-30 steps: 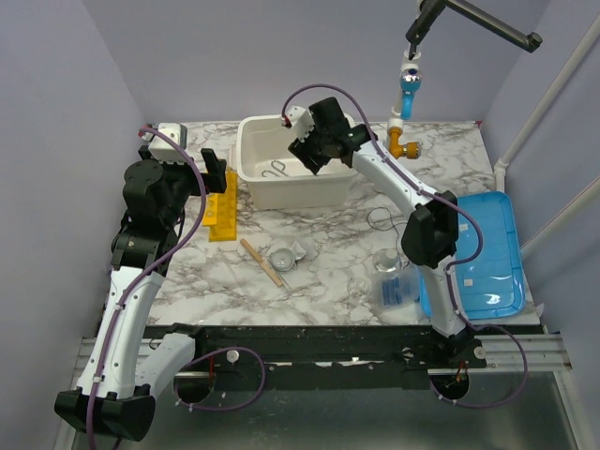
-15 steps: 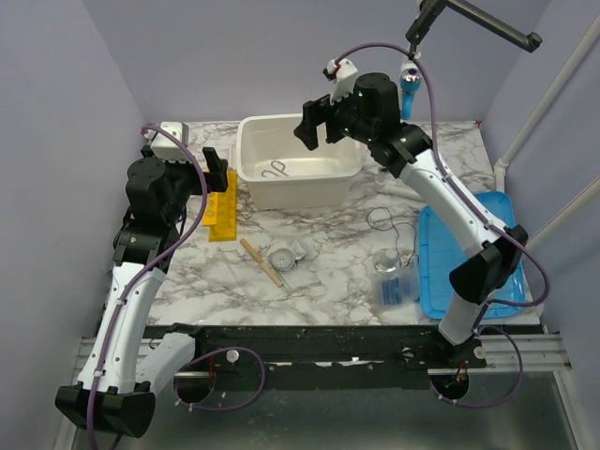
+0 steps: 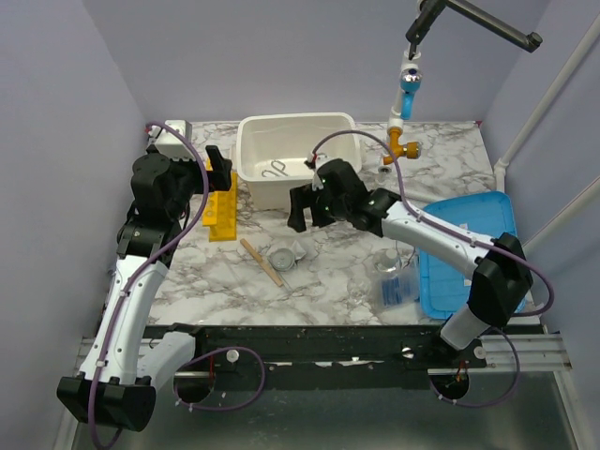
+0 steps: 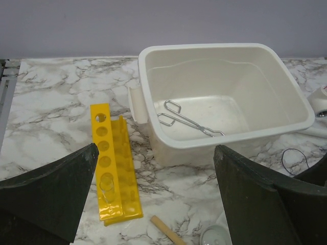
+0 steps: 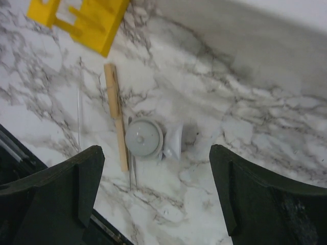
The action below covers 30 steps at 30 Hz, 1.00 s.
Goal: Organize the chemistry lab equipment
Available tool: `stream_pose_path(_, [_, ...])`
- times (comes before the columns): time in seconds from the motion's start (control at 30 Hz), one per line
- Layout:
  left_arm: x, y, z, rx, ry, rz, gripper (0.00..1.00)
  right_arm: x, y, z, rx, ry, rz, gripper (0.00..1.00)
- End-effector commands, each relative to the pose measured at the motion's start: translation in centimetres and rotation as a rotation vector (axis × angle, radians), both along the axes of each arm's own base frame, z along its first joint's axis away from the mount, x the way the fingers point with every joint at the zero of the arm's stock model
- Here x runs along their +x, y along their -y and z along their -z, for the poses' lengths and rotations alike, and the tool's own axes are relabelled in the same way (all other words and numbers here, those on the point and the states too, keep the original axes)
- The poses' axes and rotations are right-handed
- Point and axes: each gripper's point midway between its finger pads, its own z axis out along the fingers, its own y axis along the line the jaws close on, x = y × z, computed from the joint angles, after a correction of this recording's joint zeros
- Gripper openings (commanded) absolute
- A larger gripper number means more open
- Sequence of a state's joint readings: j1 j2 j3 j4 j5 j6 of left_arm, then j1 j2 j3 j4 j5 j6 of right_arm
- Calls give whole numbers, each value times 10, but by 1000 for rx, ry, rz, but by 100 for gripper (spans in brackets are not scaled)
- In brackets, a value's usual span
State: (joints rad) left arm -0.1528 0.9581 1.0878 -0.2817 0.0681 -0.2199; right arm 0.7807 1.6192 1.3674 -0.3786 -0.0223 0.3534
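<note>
Only tongs (image 4: 186, 120) lay in the far bin (image 4: 225, 48); stick (image 5: 116, 115), rack (image 4: 110, 163) and bag (image 3: 398, 286) sat outside. The left gripper (image 4: 156, 194) and right gripper (image 5: 153, 194) gaped empty.

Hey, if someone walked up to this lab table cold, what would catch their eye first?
Probably the bright yellow holed tube rack lying left of the big white plastic tub at the back, with silver scissor-like metal tongs alone inside it. A blue plastic tray sits at the table's right edge. The right gripper hangs open over a tan wooden stick and a small round grey item.
</note>
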Motion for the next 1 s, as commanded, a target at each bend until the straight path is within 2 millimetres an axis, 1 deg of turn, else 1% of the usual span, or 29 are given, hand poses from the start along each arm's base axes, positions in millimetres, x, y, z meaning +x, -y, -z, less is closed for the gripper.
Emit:
stream_pose_path(0.0, [-1,6,-6,-23,13,26,99,-34,-12,19,48,-72,-23,91])
stream_pose_path(0.07, [0,6,-4,-22,6,25,99,-40,-17,35,56,-95,-25,88])
stream_pose_path(0.13, [1,6,-3,-21,1,23,99,-40,-15,53,30,-114,-6,84])
stream_pose_path(0.2, [2,6,-1,-21,-3,22,99,-34,-7,72,-21,-123,56,80])
stream_pose_path(0.27, [3,6,0,-20,-3,22,99,-27,-1,84,-62,-122,102,74])
stream_pose_path(0.33, [4,6,1,-20,-6,20,99,-24,-2,92,-80,-129,112,70])
stream_pose_path(0.5, [4,6,2,-19,-10,20,99,-24,-12,108,-81,-165,86,58])
stream_pose_path(0.57, [3,6,1,-20,-6,20,98,-24,-11,117,-95,-174,94,56])
stream_pose_path(0.63, [3,6,0,-20,-3,19,99,-24,-12,121,-97,-180,89,51])
stream_pose_path(0.7, [2,6,-1,-22,-2,20,98,-26,-13,125,-98,-190,76,40])
stream_pose_path(0.77, [2,6,-2,-23,-1,20,98,-27,-11,127,-108,-197,82,28])
stream_pose_path(0.87, [1,5,-2,-22,1,18,99,-24,3,125,-151,-179,140,4])
stream_pose_path(0.9, [1,5,-3,-22,3,17,99,-23,7,123,-161,-168,150,1])
stream_pose_path(0.97, [0,5,-4,-24,7,17,98,-21,16,114,-180,-140,170,1])
